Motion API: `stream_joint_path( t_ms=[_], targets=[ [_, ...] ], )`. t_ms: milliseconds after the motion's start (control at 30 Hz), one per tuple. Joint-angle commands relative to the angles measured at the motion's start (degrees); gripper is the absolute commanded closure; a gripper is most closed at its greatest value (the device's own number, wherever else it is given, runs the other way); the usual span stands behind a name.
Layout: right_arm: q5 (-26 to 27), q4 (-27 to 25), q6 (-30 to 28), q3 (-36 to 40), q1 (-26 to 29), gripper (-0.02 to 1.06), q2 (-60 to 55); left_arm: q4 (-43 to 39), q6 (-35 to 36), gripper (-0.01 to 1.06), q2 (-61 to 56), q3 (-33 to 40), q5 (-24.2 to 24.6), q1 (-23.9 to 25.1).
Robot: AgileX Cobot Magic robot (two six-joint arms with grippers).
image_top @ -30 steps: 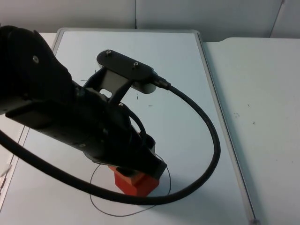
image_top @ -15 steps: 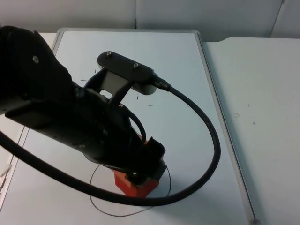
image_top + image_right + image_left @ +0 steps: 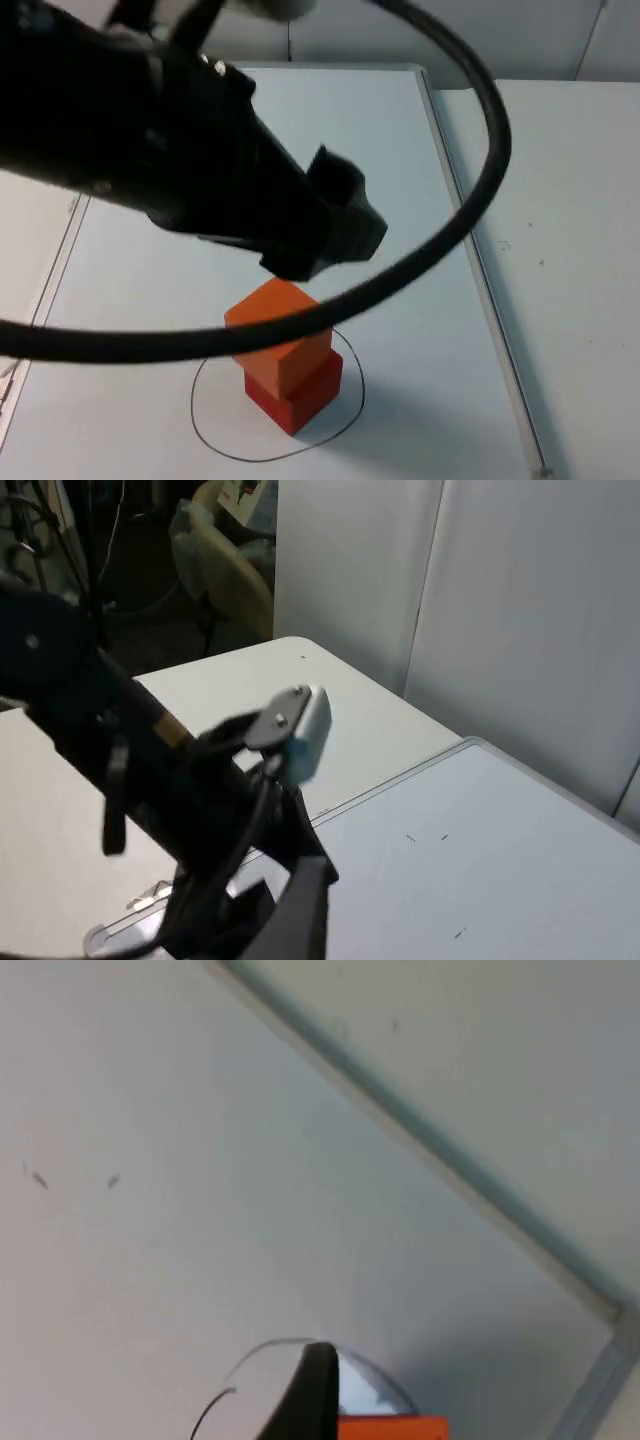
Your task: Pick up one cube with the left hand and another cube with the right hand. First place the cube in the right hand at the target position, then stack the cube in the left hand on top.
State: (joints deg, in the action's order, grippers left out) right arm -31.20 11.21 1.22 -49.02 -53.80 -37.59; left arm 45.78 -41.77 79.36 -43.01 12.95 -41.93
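Orange cube stacked on red cube inside drawn circle; left gripper above, finger state unclear; top cube skewed, nudge could topple it

Bulky matte-black left arm with blocky black hand.

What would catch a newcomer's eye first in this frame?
The orange cube sitting on the red cube, inside the hand-drawn circle on the whiteboard. Above them looms the left arm, its left claw apart from the stack.
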Motion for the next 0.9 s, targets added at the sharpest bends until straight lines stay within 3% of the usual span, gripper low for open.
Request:
stream_joint_path(
  t_ms=[0,100,300,467,633,867],
  targets=[
    [0.2,0.4,0.2,0.1,0.0,0.18,0.0,-0.2,0.4,0.22,-4.1,-0.7,1.1,-0.5],
    [0.2,0.4,0.2,0.1,0.0,0.18,0.0,-1.8,0.4,0.22,-14.4,-3.2,4.9,-0.5],
    [0.2,0.4,0.2,0.1,0.0,0.18,0.1,-5.0,0.4,0.22,-25.9,-5.0,6.7,-0.5],
    [-1.8,0.4,-0.8,0.1,0.0,0.18,0.1,-14.2,5.0,0.22,-35.2,-5.0,11.0,-0.5],
    [-0.8,-0.1,-1.2,6.7,0.0,0.18,3.8,-36.4,24.3,0.22,-43.2,-3.5,24.9,-0.5],
    [-1.5,-3.1,-1.2,14.0,0.0,0.18,11.4,-43.2,34.6,0.22,-50.6,2.3,32.9,-0.5]
  ],
)
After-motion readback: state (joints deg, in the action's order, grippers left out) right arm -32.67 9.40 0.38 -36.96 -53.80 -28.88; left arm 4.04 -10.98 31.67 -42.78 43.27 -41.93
